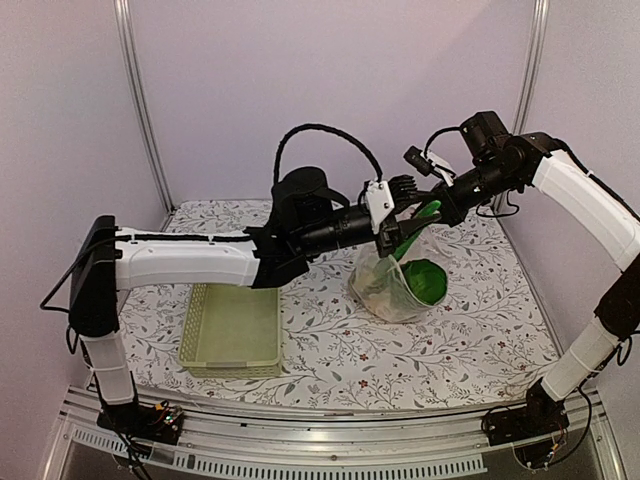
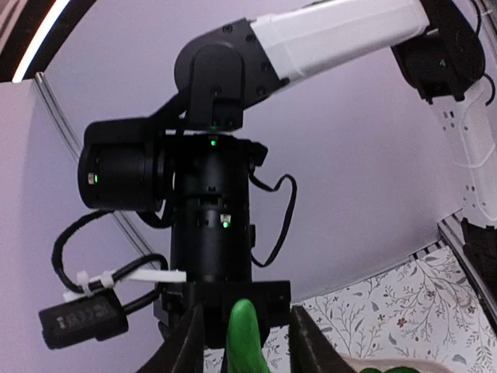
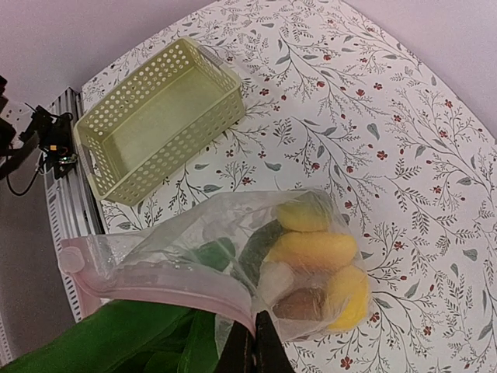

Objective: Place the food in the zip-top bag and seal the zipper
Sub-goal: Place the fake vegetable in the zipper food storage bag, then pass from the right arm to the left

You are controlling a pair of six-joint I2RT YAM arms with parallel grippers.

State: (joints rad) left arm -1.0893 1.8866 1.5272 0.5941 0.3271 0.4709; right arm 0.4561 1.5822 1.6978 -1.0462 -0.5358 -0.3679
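The clear zip-top bag (image 1: pixel 392 288) hangs over the floral table between both grippers. In the right wrist view, the bag (image 3: pixel 233 233) holds a yellow lemon (image 3: pixel 351 299), a brown round piece (image 3: pixel 299 305), two yellowish pieces (image 3: pixel 311 252) and dark green pieces. My right gripper (image 3: pixel 254 342) is shut on the pinkish zipper strip (image 3: pixel 163 280) at the bag's mouth; it also shows in the top view (image 1: pixel 408 200). Bright green food (image 3: pixel 109 338) fills the view below the strip. My left gripper (image 1: pixel 390 238) is at the bag's mouth. Its fingers (image 2: pixel 303 334) stand apart, with the long green cucumber's tip (image 2: pixel 245 342) between them, untouched.
The pale green slotted basket (image 1: pixel 232 330) stands empty at the front left, under my left forearm, and also shows in the right wrist view (image 3: pixel 167 148). Metal frame rails run along the table's near edge. The right arm reaches in from the right to the bag's mouth.
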